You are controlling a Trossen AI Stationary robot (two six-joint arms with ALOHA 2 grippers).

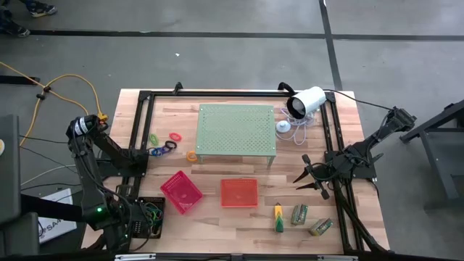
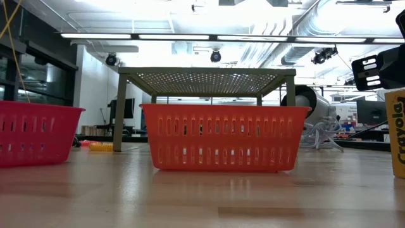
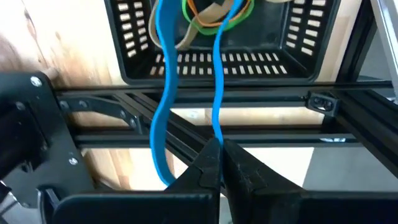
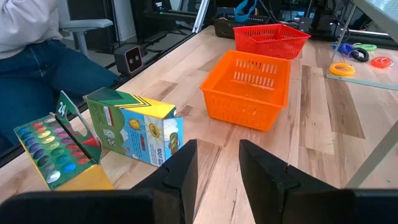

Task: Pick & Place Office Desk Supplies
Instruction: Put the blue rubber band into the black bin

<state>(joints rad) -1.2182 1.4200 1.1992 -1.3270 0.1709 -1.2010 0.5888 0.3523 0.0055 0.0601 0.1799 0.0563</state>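
Your left end effector point(image 3: 221, 163) hangs over the black slotted plastic tray point(image 1: 148, 215) at the counter's point(image 1: 239, 225) front-left corner, left of the orange slotted plastic tray point(image 1: 238, 192); its fingers are pressed fully together, pinching a long blue rubber-band loop point(image 3: 163, 93) that trails down toward the black tray, where tan, green and orange loops point(image 3: 214, 14) already lie. Your right end effector point(image 1: 310, 177) hovers to the right of the orange tray, fingers point(image 4: 177, 171) parted with a clear gap between them and nothing held. Just in front of it, to the right of the orange tray, lie a yellow-green crayon box and two small green-labelled cardboard crayon packs point(image 1: 299, 214), one of them point(image 4: 134, 127) lying closed on its side and another open, showing coloured tips point(image 4: 46, 149). The pink slotted plastic tray point(image 1: 180, 191) sits left of the orange tray. Behind both stands the pale green perforated metal stand point(image 1: 236, 130); left of that stand rest green, orange, blue and dark rings point(image 1: 165, 143), with a yellow ring point(image 1: 191, 155) by its front-left leg. A white camera point(image 1: 306, 102) sits right of the stand. A seated person's clothed leg point(image 4: 43, 65) shows beyond the counter edge.
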